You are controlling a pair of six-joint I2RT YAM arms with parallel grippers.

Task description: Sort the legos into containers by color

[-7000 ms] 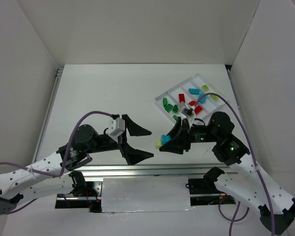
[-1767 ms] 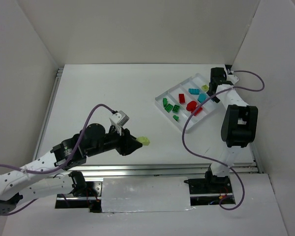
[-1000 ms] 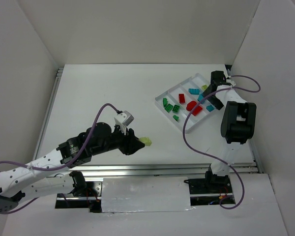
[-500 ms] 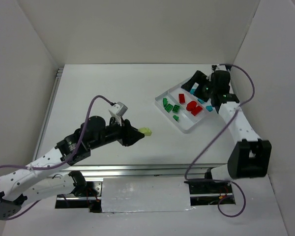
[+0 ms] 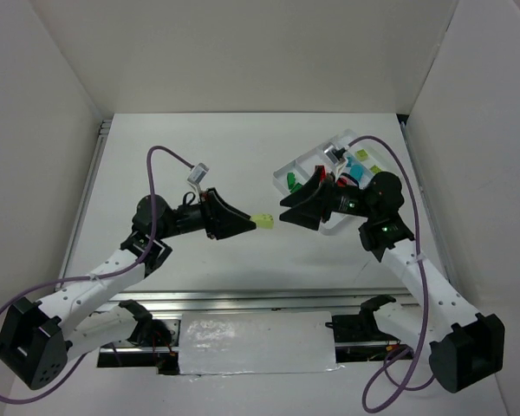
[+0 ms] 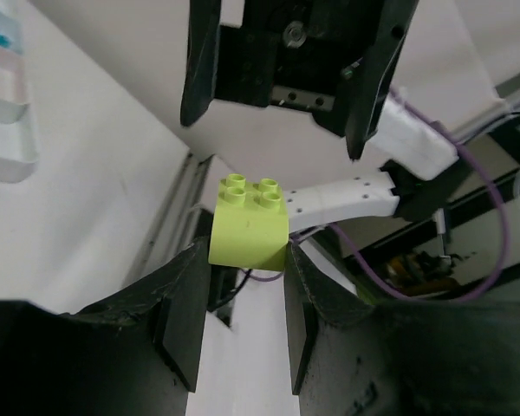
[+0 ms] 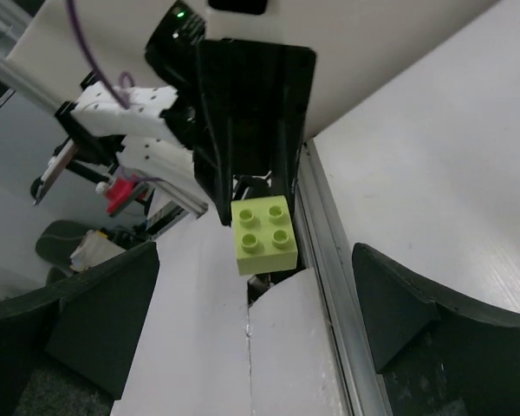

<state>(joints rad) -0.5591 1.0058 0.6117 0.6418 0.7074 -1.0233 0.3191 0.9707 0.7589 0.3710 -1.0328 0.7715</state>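
- Left gripper (image 6: 247,250) pinches the lime brick (image 6: 249,224) (studs sideways).
- Right gripper (image 5: 282,212) is spread wide, apparently not touching it.
- Early release, before the right closes, would drop it.

The left arm (image 5: 87,286) extends from its base up and to the right, with the elbow bent. The left gripper (image 5: 255,223) points to the right. It is closed on a lime brick (image 5: 264,222): the two fingers (image 6: 186,295) press on its opposite sides, and the studs face sideways. The right arm (image 5: 420,273) extends from its base up and to the left. The right gripper (image 5: 283,211) points to the left, directly facing the left one. Its jaws are spread wide with nothing between them. The two grippers are near each other, tip to tip, but apart.
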